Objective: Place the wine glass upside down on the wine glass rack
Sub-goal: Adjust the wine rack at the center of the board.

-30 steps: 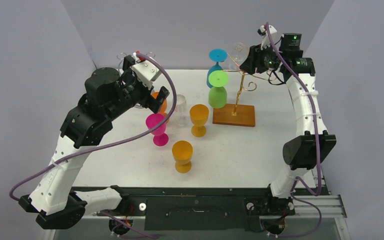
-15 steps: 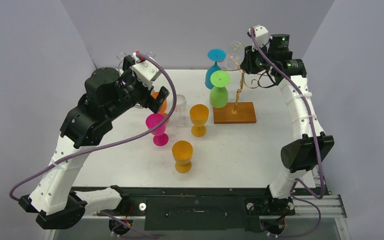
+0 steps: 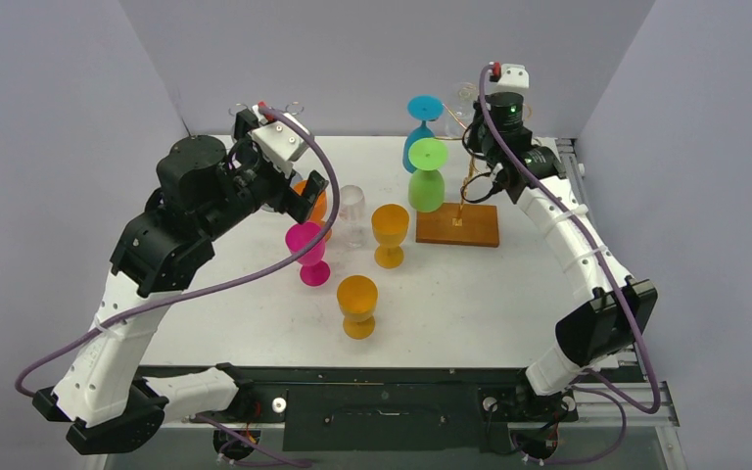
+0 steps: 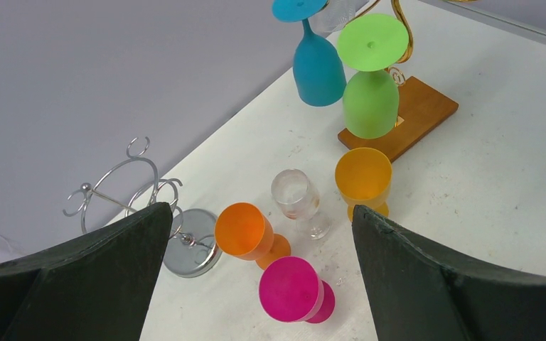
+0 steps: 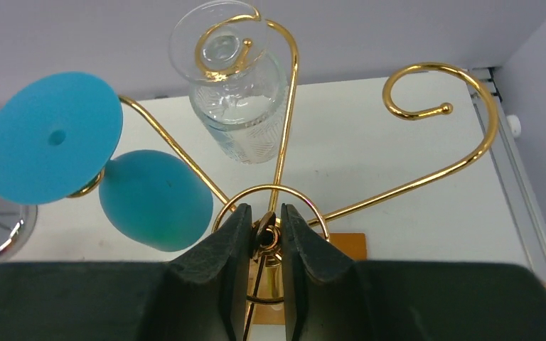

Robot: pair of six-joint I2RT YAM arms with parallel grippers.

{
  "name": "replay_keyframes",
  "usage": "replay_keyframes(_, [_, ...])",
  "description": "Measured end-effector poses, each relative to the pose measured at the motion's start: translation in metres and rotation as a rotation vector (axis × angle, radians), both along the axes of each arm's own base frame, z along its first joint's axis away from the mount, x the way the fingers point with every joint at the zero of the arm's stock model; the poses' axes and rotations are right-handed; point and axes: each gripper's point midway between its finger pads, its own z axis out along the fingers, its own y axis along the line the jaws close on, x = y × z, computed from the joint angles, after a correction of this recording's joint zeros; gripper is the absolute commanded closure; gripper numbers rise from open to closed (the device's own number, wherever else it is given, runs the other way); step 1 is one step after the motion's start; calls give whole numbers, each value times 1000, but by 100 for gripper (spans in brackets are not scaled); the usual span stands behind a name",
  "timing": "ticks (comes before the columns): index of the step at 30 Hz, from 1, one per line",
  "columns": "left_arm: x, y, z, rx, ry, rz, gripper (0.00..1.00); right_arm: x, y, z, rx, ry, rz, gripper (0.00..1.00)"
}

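Observation:
The gold wine glass rack [image 3: 466, 181] stands on a wooden base [image 3: 458, 228] at the back right. A blue glass [image 3: 419, 125], a green glass [image 3: 427, 178] and a clear glass [image 3: 464, 97] hang on it upside down. My right gripper [image 3: 478, 140] is above it and shut on the rack's centre top [image 5: 264, 226], between the blue glass [image 5: 153, 199] and the clear glass [image 5: 238, 106]. My left gripper [image 3: 305, 192] is open and empty above a pink glass [image 4: 293, 290] and an orange glass [image 4: 243, 231], its midpoint [image 4: 261, 213] above them.
Upright on the table are a clear glass [image 3: 352, 211], an amber glass [image 3: 390, 233] and another amber glass [image 3: 357, 304] nearer the front. A silver wire rack [image 4: 185, 241] stands at the back left, behind my left gripper. Two gold hooks [image 5: 462, 142] on the rack are bare.
My right gripper has turned in place over the rack's centre and holds its top. The left arm has shifted only slightly.

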Motion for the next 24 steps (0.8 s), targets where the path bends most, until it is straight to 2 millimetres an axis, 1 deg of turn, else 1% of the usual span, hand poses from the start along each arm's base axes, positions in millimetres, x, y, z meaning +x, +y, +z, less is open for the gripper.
replay_keyframes(3, [-1,1,1,-2,-3,0,4,-3,-1,2,58,-19,-132,100])
replay_keyframes(6, [-3,2,3,-5,-7,0,4,-5,-2,3,98,-39,-228,100])
replay_keyframes(10, [-5,4,5,-10,-15,0,4,-9,-1,6,89,-81,-341,100])
replay_keyframes(11, [-6,4,6,-11,-16,0,4,-10,0,6,87,-90,-362,98])
replay_keyframes(13, [-6,5,7,-13,-18,0,4,-11,4,7,92,-104,-386,87])
replay_keyframes(15, [-7,5,7,-14,-19,0,4,-12,5,8,94,-105,-392,72])
replay_keyframes(17, [-7,6,8,-15,-21,0,4,-9,9,13,108,-105,-378,65])
replay_keyframes(20, [-8,6,8,-16,-22,0,4,-3,12,37,155,-129,-320,53])
replay_keyframes(21, [-9,7,8,-16,-23,0,4,-3,13,45,167,-140,-301,47])
replay_keyframes(22, [-9,7,9,-16,-23,0,4,-3,13,55,178,-151,-266,44])
replay_keyframes(24, [-10,7,9,-17,-25,0,4,-8,11,68,181,-160,-205,39])
